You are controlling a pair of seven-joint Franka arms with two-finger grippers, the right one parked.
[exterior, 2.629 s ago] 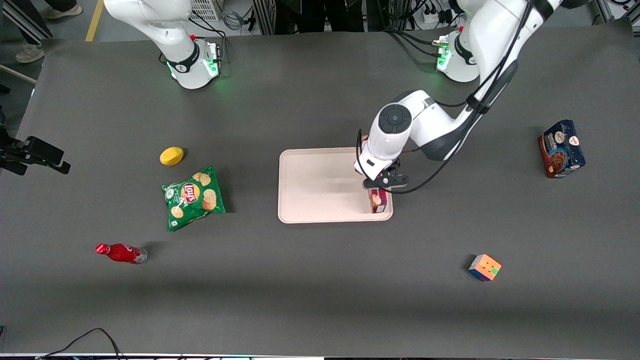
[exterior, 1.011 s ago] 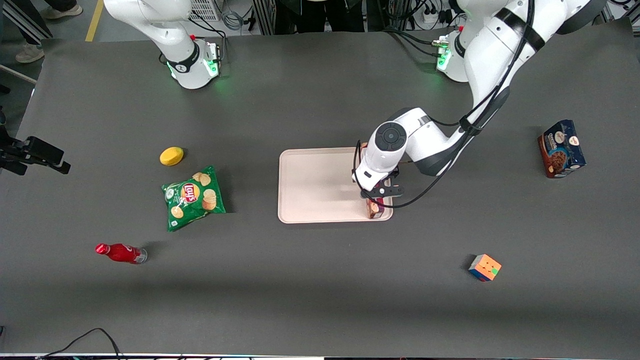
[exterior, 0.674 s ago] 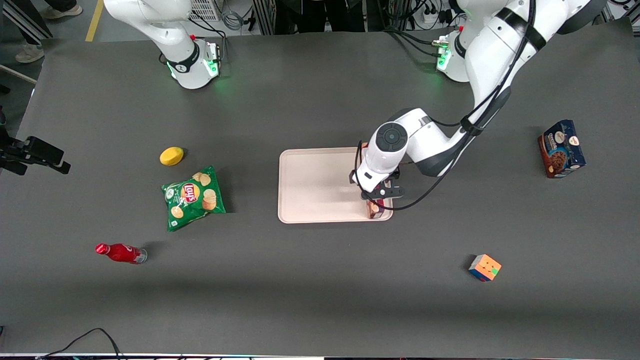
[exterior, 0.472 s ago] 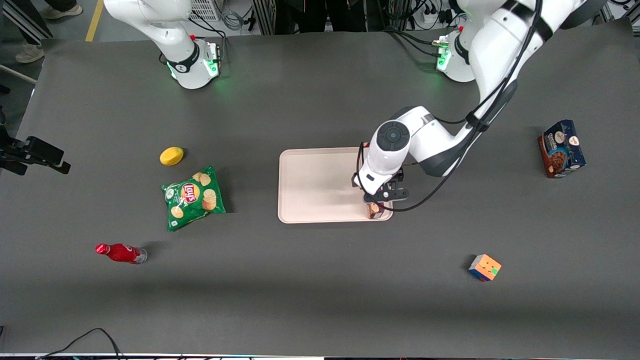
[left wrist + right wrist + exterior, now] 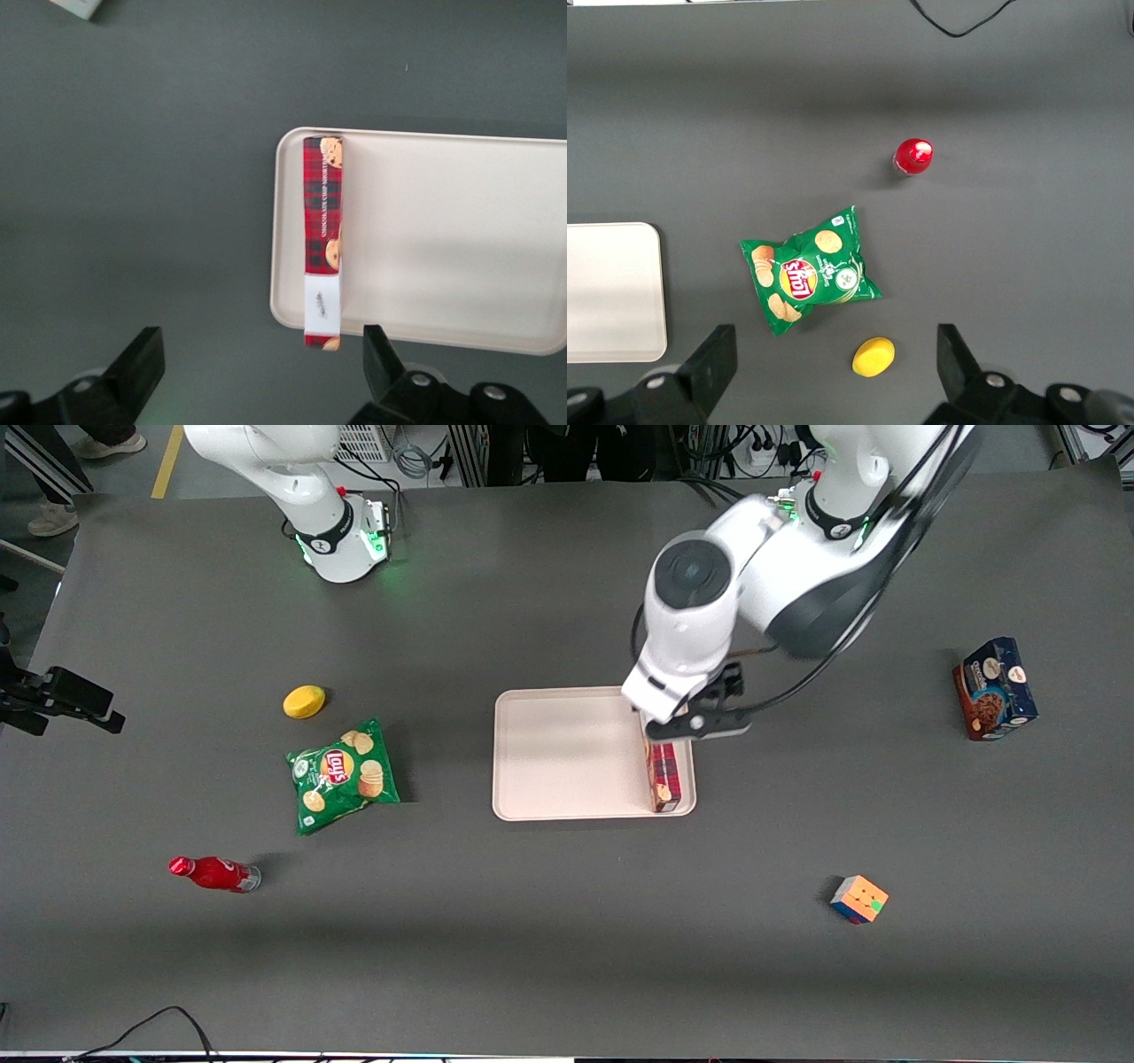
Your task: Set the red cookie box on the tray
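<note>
The red cookie box (image 5: 666, 772) lies flat on the tray (image 5: 567, 753), along the tray's short edge toward the working arm's end of the bench (image 5: 567, 957), with its white label end at the rim. The gripper (image 5: 700, 722) hangs above the box and clear of it, its jaws spread wide with nothing between them; the wrist view shows both fingers (image 5: 133, 372) well apart over the box (image 5: 322, 241) and the tray (image 5: 461, 239). Elsewhere on the bench sit a dark-blue cookie box (image 5: 994, 688), a puzzle cube (image 5: 858, 899), a green chip bag (image 5: 342, 775), a yellow lemon (image 5: 304, 701) and a red bottle (image 5: 214, 873).
</note>
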